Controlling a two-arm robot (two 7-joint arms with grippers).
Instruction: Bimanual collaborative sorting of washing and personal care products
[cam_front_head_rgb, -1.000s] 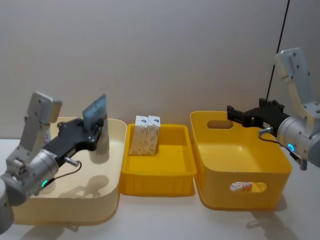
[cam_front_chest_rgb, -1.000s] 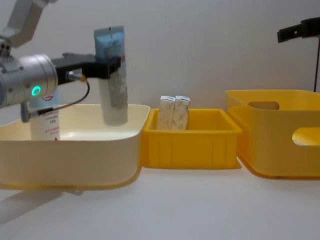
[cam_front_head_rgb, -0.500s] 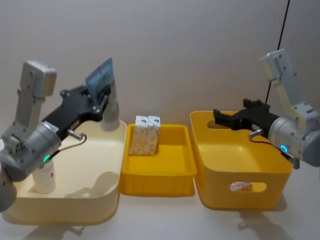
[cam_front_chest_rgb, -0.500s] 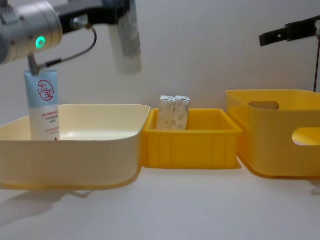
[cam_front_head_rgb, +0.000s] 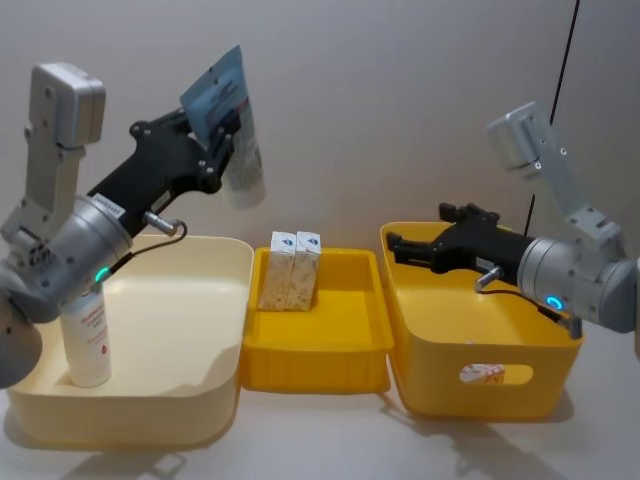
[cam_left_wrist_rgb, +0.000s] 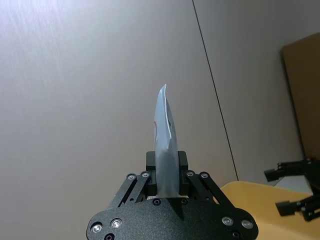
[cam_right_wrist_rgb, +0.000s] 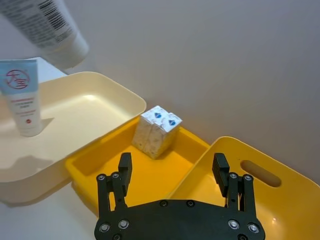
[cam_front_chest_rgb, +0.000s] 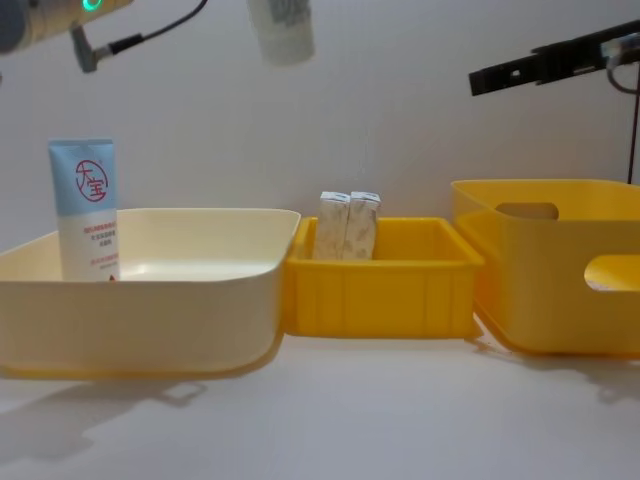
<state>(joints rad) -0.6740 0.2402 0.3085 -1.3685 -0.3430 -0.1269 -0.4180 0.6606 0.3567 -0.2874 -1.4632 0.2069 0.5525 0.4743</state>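
Rising higher, left hand grips tube, seemingly tilted.

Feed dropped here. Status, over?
Left gripper shut on tube, high above cream bin. Right gripper open over right yellow bin. Two cartons in middle bin, well below both.

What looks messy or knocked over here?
Nothing is spilled. The left gripper holds one tube tilted, high over the cream bin; another tube stands upright inside it, and two cartons stand in the yellow tray. The right gripper hovers open over the bigger bin.
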